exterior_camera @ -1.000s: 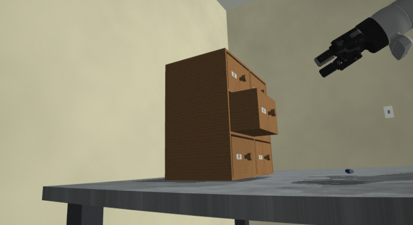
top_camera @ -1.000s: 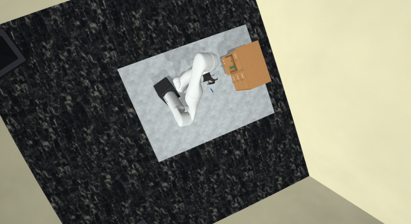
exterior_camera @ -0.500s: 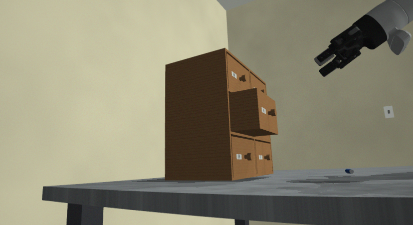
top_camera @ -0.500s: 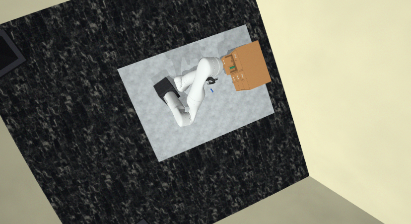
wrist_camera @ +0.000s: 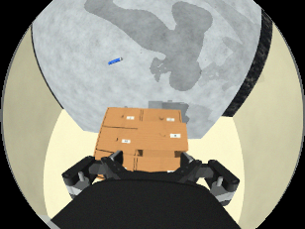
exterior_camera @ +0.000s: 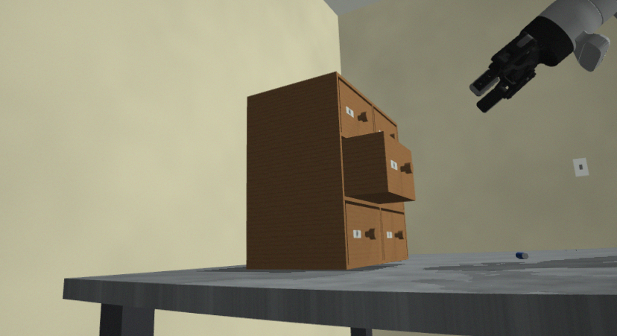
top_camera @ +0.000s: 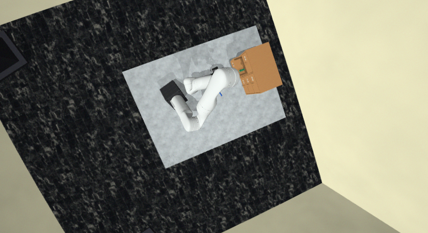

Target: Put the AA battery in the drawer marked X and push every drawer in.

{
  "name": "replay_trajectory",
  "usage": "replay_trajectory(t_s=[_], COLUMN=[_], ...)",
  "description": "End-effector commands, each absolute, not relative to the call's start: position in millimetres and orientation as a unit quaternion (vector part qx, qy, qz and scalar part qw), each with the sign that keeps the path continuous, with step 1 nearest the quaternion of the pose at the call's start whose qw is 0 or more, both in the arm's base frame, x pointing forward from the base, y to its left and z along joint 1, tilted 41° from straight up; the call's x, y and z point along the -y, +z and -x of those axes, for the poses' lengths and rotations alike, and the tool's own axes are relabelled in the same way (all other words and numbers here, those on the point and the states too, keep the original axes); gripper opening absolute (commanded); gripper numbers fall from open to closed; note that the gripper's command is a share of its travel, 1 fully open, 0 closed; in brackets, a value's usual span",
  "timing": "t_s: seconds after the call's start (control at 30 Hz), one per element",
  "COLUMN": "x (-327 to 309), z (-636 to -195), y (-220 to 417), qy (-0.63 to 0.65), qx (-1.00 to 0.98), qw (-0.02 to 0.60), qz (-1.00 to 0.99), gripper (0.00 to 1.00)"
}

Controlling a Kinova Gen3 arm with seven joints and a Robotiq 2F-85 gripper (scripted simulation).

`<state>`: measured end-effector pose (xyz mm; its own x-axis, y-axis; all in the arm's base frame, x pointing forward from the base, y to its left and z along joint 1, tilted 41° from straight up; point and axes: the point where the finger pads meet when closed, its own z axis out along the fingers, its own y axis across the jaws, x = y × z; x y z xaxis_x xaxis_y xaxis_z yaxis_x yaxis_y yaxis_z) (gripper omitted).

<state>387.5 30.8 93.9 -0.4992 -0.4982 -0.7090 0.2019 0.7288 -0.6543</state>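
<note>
One drawer (top_camera: 237,64) (exterior_camera: 399,173) (wrist_camera: 163,136), middle row, stands pulled out of the wooden chest (top_camera: 263,66) (exterior_camera: 295,173) (wrist_camera: 102,129); you see a green item (top_camera: 241,70) inside it. The chest sits by a short edge of the bench (top_camera: 233,111) (exterior_camera: 302,305) (wrist_camera: 74,83). Your AA battery (top_camera: 220,94) (exterior_camera: 521,255) (wrist_camera: 115,60), blue, lies on the bench, well in from its corners and apart from the chest. Your fingers (exterior_camera: 489,101) are released, spread wide, holding nothing, raised above the bench. Drawer letters: too small for you to read.

AA battery (top_camera: 220,94) (exterior_camera: 521,255) (wrist_camera: 115,60): blue, silvery end; lies on its side on desk (top_camera: 233,120) (exterior_camera: 302,305) (wrist_camera: 64,73). Chest (top_camera: 263,66) (exterior_camera: 295,173) (wrist_camera: 102,133): brown, upright; one middle-row drawer (top_camera: 238,61) (exterior_camera: 399,173) (wrist_camera: 163,138) stands out.
</note>
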Motion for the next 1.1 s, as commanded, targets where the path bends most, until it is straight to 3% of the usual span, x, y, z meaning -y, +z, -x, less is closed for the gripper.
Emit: replay_trajectory(t_s=[0.0, 1.07], x=[-32.9, -38.4], z=[-389.7, -389.3], y=[98.3, 104.5], qy=[-0.352, -0.359], qx=[-0.793, -0.848], qw=[0.490, 0.388], qz=[0.084, 0.042], gripper=[1.00, 1.00])
